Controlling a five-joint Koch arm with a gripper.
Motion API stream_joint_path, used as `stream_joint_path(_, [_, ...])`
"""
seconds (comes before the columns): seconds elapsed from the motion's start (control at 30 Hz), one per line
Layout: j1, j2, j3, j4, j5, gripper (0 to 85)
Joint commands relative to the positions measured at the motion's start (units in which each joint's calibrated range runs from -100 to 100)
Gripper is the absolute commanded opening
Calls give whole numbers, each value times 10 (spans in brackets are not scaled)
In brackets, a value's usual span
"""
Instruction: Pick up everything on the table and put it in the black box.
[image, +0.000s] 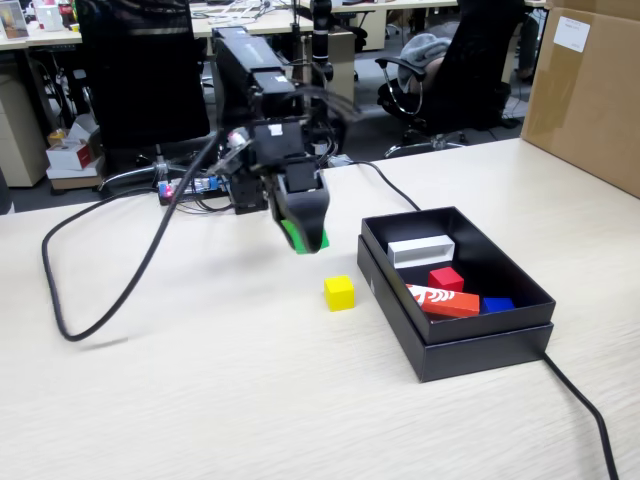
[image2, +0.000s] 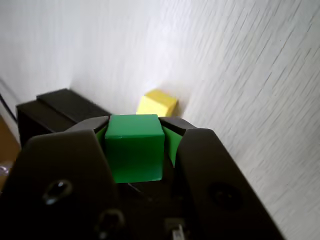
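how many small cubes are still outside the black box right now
2: the green cube is clamped in the tool above the table, and the yellow cube sits on the table beside the black box.

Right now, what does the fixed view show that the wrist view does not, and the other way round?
Only the fixed view shows the inside of the black box: the red cube, a white block, an orange-red block and a blue piece. It also shows the brown carton and the cables.

Only the wrist view shows closely how the fingers press both sides of the green cube.

Both show the gripper holding the green cube, the yellow cube on the table, and the black box.
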Motion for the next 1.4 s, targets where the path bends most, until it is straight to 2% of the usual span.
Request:
stream_joint_path(0.0, [33,-42,62,-4,11,45])
stream_joint_path(0.1, [72,-14,115,-4,24,45])
stream_joint_path(0.27, [100,78,200,-9,38,45])
stream_joint_path(0.47, [106,233,271,-16,47,47])
stream_joint_path(0.9, [114,373,294,-16,61,57])
stream_joint_path(0.97, [114,378,282,-19,61,140])
stream_joint_path(1.1, [111,379,274,-26,60,209])
stream_joint_path(1.17, [110,378,274,-35,60,278])
stream_joint_path(1.23, [109,372,274,-37,60,283])
stream_joint_path(1.37, [108,350,274,-46,58,352])
